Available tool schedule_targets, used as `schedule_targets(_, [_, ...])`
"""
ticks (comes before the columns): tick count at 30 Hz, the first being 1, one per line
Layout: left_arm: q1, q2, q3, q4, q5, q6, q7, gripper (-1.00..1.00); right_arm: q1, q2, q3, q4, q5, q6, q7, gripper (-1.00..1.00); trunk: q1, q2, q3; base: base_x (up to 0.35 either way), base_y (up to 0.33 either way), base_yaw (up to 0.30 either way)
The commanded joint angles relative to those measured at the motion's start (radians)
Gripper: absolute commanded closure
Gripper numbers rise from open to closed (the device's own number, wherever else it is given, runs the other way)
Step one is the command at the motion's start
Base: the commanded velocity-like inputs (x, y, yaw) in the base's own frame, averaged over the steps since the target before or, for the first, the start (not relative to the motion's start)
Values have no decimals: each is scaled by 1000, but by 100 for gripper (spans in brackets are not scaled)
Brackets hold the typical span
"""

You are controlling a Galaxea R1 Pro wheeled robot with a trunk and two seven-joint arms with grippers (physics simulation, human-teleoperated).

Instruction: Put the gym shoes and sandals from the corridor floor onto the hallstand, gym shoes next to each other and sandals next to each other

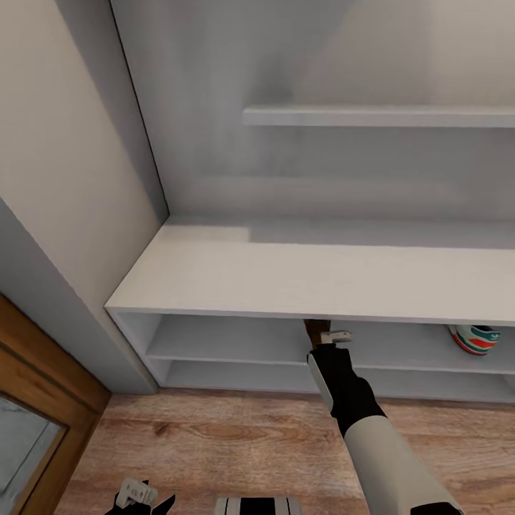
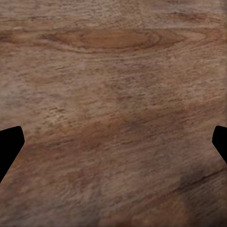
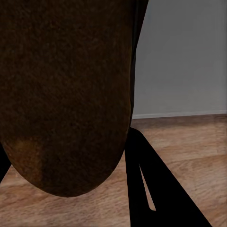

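My right gripper reaches under the top board of the white hallstand, at its upper shelf level. It is shut on a brown sandal. The sandal's dark sole hangs close in front of the right wrist camera, with one black finger beside it. One gym shoe, cream with green and red-orange, sits on the upper shelf at the right. My left gripper hangs low at the near left, open and holding nothing over the corridor floor.
A floating shelf hangs on the pale back panel above the hallstand. A wall closes the left side, with a wood-framed door near the left corner. Wood flooring lies in front of the rack.
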Motion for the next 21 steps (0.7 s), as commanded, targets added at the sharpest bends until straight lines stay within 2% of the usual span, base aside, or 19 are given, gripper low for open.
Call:
schedule_targets(1, [0,0,1,1,8,1,-6,-100,0,0,2,-1,1,7,-7,100,0,0,-1,0,0,0])
schedule_targets(6, [0,0,1,1,8,1,-5,-100,0,0,2,0,1,7,-7,100,0,0,-1,7,0,0])
schedule_targets(11, [0,0,1,1,8,1,-5,-100,0,0,2,0,1,7,-7,100,0,0,-1,152,0,0])
schedule_targets(21, [0,0,1,1,8,1,-5,-100,0,0,2,-1,1,6,-6,100,0,0,-1,53,0,0])
